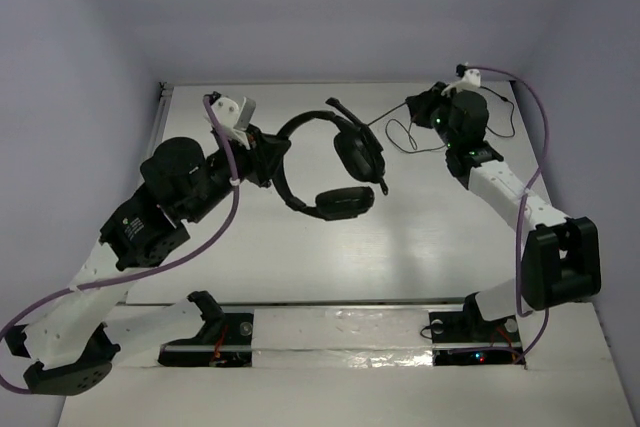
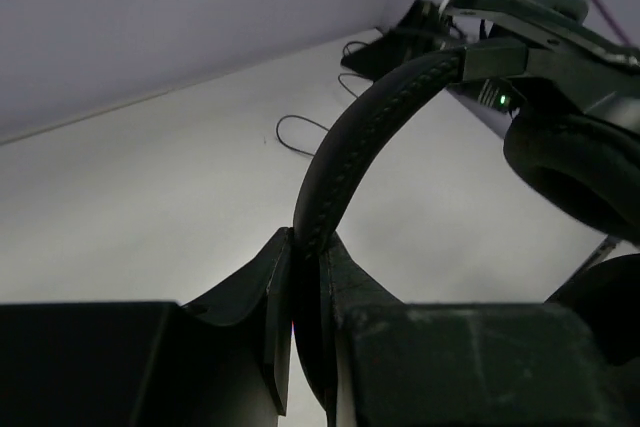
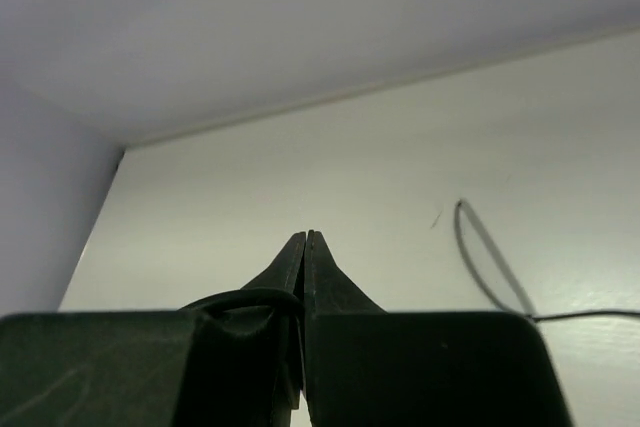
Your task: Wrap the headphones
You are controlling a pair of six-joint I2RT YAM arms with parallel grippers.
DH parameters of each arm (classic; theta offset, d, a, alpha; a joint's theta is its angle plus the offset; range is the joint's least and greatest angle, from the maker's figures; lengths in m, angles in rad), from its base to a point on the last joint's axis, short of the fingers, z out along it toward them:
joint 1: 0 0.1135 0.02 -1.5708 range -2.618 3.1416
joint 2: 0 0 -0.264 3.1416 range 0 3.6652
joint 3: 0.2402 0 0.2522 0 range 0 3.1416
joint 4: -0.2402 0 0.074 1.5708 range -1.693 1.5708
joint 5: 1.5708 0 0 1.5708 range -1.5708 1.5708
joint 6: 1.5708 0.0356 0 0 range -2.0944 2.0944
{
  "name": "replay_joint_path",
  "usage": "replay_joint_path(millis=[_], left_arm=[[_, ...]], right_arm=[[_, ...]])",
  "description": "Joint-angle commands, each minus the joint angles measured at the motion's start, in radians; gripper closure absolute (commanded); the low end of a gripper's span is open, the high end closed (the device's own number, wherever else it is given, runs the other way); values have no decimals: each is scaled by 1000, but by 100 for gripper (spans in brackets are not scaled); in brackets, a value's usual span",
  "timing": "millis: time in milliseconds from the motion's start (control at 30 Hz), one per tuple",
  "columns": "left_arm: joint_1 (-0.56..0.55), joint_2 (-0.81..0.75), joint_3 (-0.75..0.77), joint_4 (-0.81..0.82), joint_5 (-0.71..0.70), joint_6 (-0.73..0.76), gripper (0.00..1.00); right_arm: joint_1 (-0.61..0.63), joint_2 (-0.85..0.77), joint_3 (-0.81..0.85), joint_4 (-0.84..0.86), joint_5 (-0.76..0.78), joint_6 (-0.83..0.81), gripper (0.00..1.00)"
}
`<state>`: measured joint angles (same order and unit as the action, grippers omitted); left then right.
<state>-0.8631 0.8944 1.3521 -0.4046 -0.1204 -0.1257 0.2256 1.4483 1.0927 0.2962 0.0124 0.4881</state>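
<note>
The left gripper (image 1: 268, 159) was clamped on the headphones (image 1: 358, 152), its two fingers pressed flat against either side of the thin headband (image 2: 370, 127). In the left wrist view the band rose out of the closed fingertips and arched up and to the right towards one padded earcup (image 2: 570, 167). From above, the headphones sat over the middle of the white table (image 1: 300, 267), between the two arms, with the band curving beside the left gripper and both earcups to its right, one nearer the far edge than the other. The earcups were held clear of the table.

The right gripper (image 1: 418, 107) was at the far right part of the table, well apart from the earcups. Its fingers were closed tight together, and a thin dark cable (image 3: 240, 296) curved over its left finger into the seam between them, pinched there. More of that cable lay in loose loops on the table near the gripper.
</note>
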Motion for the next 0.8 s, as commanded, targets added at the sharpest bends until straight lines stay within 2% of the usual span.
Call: replay_joint_path(millis=[0,133,167,333,400,467,567,767], left_arm=[[18,15,85,124,30,-100,100],[59,93,131,191,45,-187,100],[76,109,134,208,89,-228,100],[208,173,44,401,111,-405,100],[228,207,21,490,108,-478,100],[257,227,-4,544,161,-524,100],[257,253,-19,630,220,-594,100],[266,250,24,616,162,-601,100]], right_arm=[[41,-28,-54,135,-127,14,100],[200,3,-88,136,-187,-54,100],[216,9,-99,147,-230,-57,100],[265,-5,-214,290,-357,50,100],[311,-9,-232,328,-393,53,100],[336,-11,-258,363,-397,56,92],[345,18,-292,516,-475,86,81],[368,197,-271,753,-691,197,66]])
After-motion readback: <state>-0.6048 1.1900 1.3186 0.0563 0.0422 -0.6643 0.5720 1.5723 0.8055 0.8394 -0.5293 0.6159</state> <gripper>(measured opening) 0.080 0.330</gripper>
